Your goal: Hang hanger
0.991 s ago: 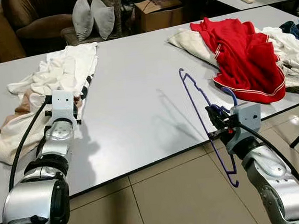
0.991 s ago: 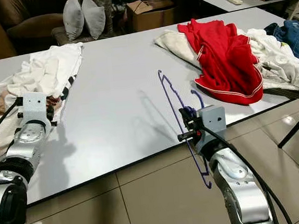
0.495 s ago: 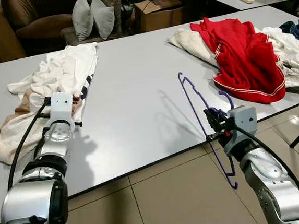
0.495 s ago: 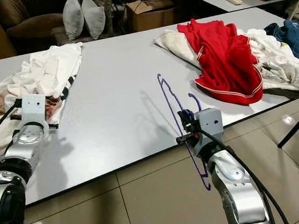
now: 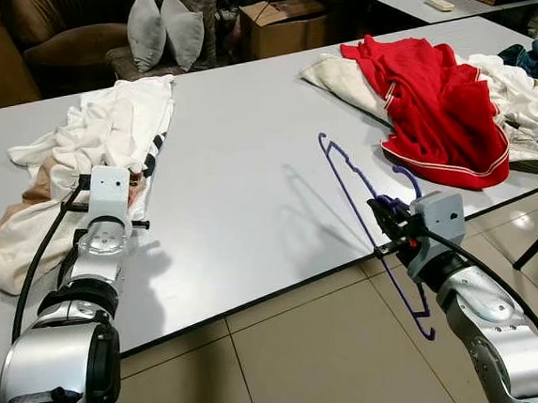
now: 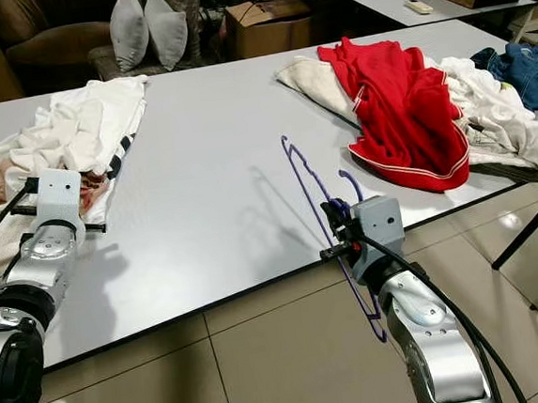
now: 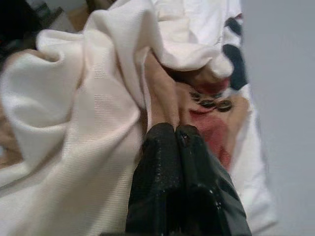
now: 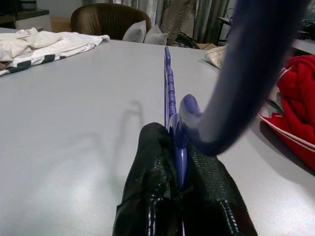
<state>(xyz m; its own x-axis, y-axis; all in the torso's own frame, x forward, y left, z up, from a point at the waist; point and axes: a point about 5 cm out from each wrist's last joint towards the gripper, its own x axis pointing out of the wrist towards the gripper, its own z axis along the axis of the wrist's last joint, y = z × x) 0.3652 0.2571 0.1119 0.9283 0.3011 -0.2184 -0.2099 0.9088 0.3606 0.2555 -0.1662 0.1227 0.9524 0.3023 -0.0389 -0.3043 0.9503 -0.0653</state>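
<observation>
A purple plastic hanger [image 5: 344,175] stands on edge over the near edge of the grey table [image 5: 238,166], its lower part hanging past the edge above the floor. My right gripper [image 5: 386,217] is shut on the hanger near its hook; in the right wrist view the black fingers [image 8: 152,172] pinch the purple bar [image 8: 170,98]. My left gripper [image 7: 176,132] is shut with nothing between its fingers, its tips resting against the cream clothes pile [image 5: 103,131] on the table's left side.
A red garment [image 5: 435,102] lies over white clothes [image 5: 524,94] at the table's right end, with blue cloth [image 6: 526,70] beyond. A brown armchair [image 5: 66,35], two grey cushions [image 5: 164,27] and a cardboard box [image 5: 282,21] stand behind the table. Tiled floor [image 5: 291,350] lies below.
The right gripper with the hanger has barely moved. The left arm has edged a little closer to the cream clothes. The camera has tilted a bit.
</observation>
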